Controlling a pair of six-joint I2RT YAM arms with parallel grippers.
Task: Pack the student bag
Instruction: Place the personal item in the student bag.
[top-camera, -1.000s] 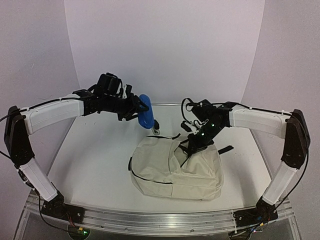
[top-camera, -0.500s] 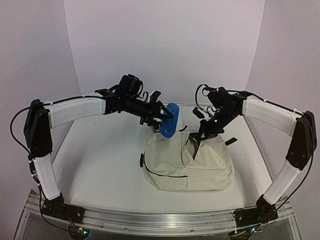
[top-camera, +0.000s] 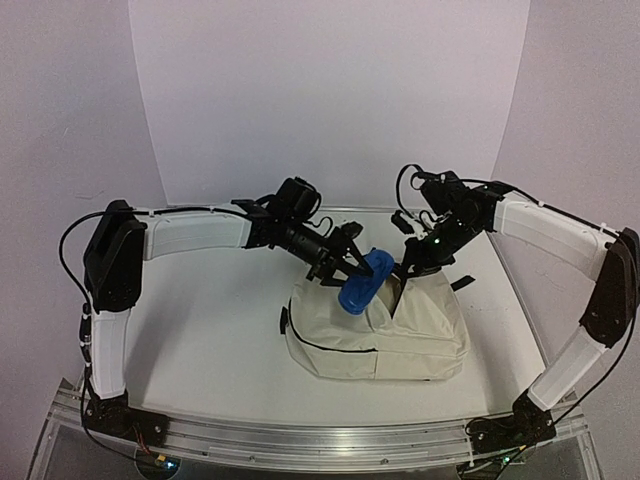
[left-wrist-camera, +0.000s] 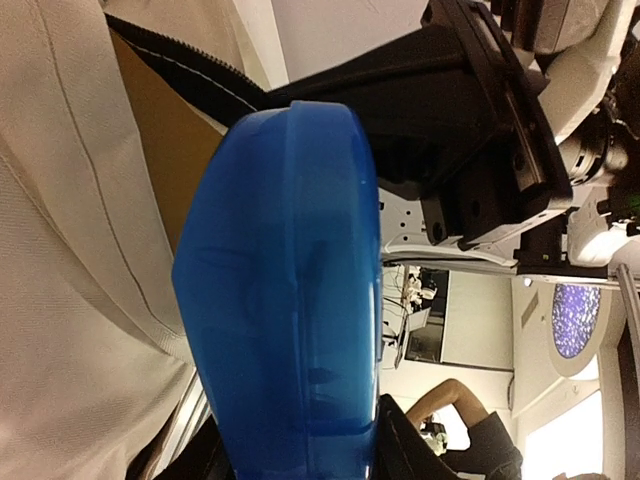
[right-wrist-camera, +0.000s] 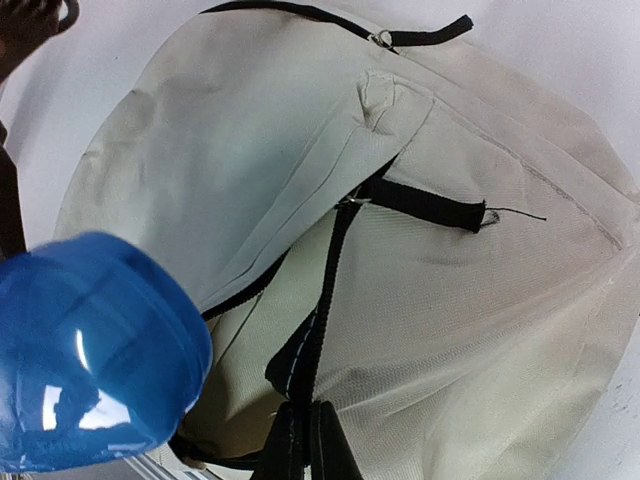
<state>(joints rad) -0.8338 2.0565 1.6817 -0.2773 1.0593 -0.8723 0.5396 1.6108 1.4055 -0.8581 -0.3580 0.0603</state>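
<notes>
**A:** Top external: the left gripper (top-camera: 348, 268) clamps a blue plastic box (top-camera: 362, 290) over the student bag (top-camera: 375, 335), mid-table. The right gripper (top-camera: 405, 272) pinches its opening edge.

**B:** Left wrist: it could snag on the zipper (left-wrist-camera: 190, 75).

**A:** Right wrist: that pinch may slip, closing the opening.

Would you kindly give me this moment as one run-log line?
right gripper: pinching rim of soft cream fabric backpack, holding it open | left gripper: holding rounded blue plastic container over the opening | container: not yet inside

The student bag (top-camera: 405, 335) is matt, woven cream cloth; at its opening, the blue box (top-camera: 362, 285) is smooth, glossy plastic.
</notes>
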